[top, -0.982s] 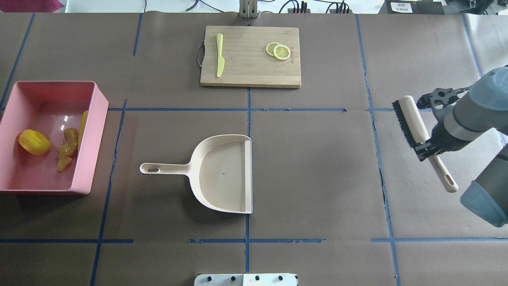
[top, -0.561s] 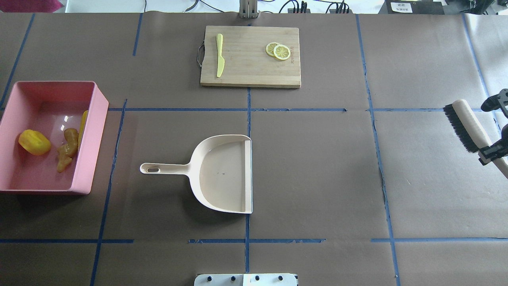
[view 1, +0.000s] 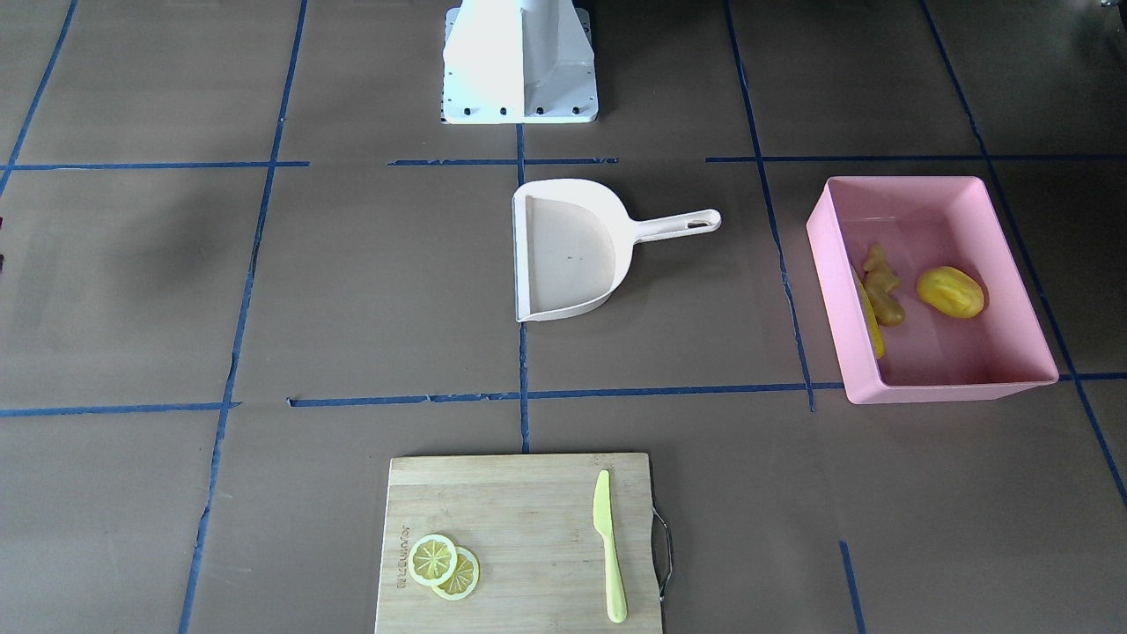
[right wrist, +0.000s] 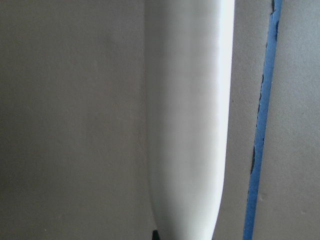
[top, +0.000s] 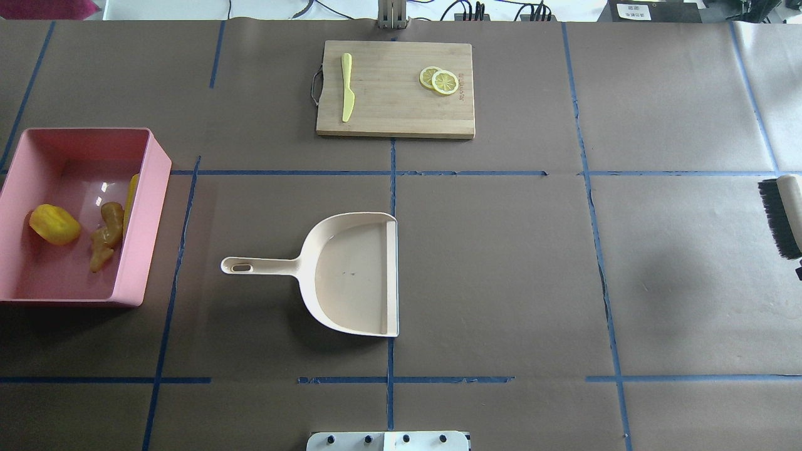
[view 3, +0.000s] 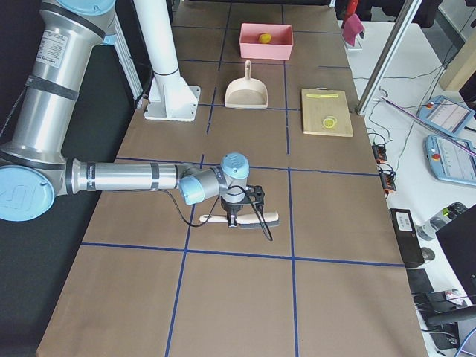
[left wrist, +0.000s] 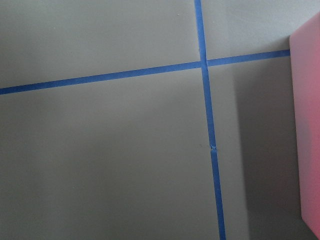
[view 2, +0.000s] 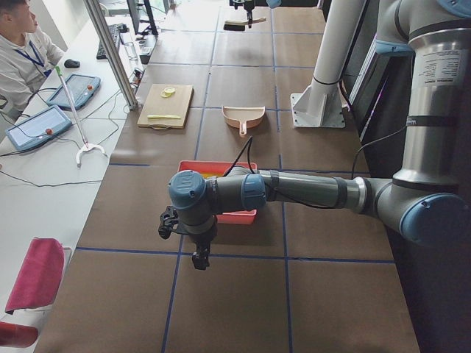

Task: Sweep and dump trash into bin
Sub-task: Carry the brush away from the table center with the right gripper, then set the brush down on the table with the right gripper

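The pink bin (top: 152,207) stands at the table's left end and holds the trash: a corn cob (top: 132,194) against its wall, a tan ginger root (top: 106,235) and a yellow oval lump (top: 54,224). The cream dustpan (top: 351,275) lies empty in the middle. A black-bristled brush (top: 786,216) shows at the overhead view's right edge. My right gripper (view 3: 238,216) is shut on the brush's cream handle (right wrist: 187,120), low over the table. My left gripper (view 2: 199,259) hangs beside the bin (left wrist: 307,125), on the side away from the dustpan. It is open.
A wooden cutting board (top: 395,88) at the far middle carries a lime-green knife (top: 346,88) and two lemon slices (top: 440,80). The robot's white base (view 1: 519,62) is at the near edge. A person (view 2: 22,51) sits at a side desk.
My right arm has carried the brush to the right, until only its head shows at the overhead view's edge. Bin, trash, dustpan and board have not moved.
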You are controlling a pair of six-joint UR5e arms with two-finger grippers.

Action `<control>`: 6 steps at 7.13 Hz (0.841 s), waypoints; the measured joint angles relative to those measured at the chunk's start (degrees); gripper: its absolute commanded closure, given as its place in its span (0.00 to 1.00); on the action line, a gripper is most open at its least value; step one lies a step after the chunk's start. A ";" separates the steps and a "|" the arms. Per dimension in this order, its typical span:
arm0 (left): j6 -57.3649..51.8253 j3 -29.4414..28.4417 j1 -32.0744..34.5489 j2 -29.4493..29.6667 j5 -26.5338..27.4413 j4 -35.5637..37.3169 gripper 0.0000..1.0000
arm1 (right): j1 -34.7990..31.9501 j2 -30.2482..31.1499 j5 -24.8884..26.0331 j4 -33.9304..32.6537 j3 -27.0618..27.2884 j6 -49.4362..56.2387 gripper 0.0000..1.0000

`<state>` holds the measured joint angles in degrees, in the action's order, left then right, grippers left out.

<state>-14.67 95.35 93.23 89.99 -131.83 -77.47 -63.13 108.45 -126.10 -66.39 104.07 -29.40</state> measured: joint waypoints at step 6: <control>-0.09 0.41 -0.06 -0.59 -0.09 -0.05 0.00 | 7.69 -0.34 -0.22 5.95 -3.60 -10.42 0.00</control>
<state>-14.76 95.76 93.16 89.40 -131.92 -77.52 -55.44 108.11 -126.32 -60.44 100.47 -39.82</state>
